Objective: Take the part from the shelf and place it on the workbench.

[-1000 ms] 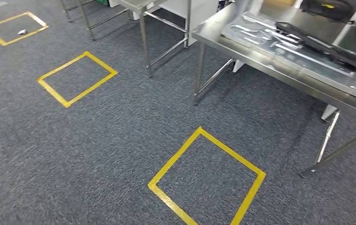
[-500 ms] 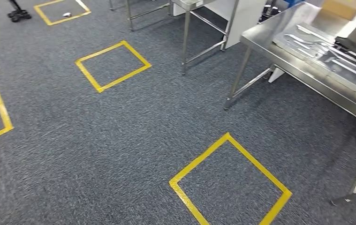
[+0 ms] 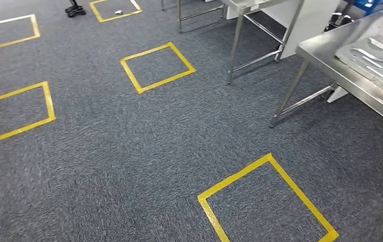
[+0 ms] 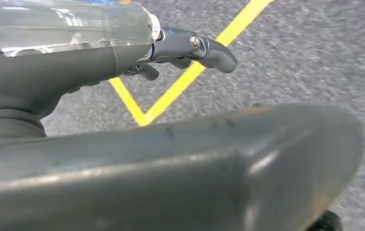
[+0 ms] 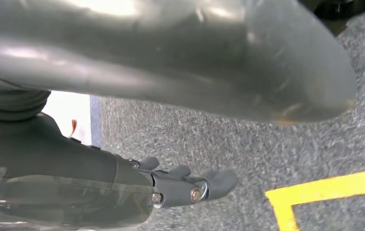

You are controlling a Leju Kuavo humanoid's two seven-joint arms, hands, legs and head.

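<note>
Both hands hang low over the carpet and hold nothing. Left hand (image 4: 185,48) shows in its wrist view with the dark fingers (image 4: 216,52) loosely extended and slightly apart, above a corner of yellow tape (image 4: 170,96) on the grey floor (image 4: 305,57). Right hand (image 5: 180,185) looks the same in its own wrist view: fingers (image 5: 219,180) stretched out, a little separated, nothing between them, with another piece of yellow tape (image 5: 329,192) near it on the floor.

From the head view, a steel desk (image 3: 330,55) stands at the right edge, and on it lies a flat grey metal part (image 3: 376,58) with cut-out shapes (I cannot tell if this is the part of the task). It lies well apart from both hands. Several yellow tape squares (image 3: 156,67) mark the carpet, and a second metal table (image 3: 250,7) stands farther back.
</note>
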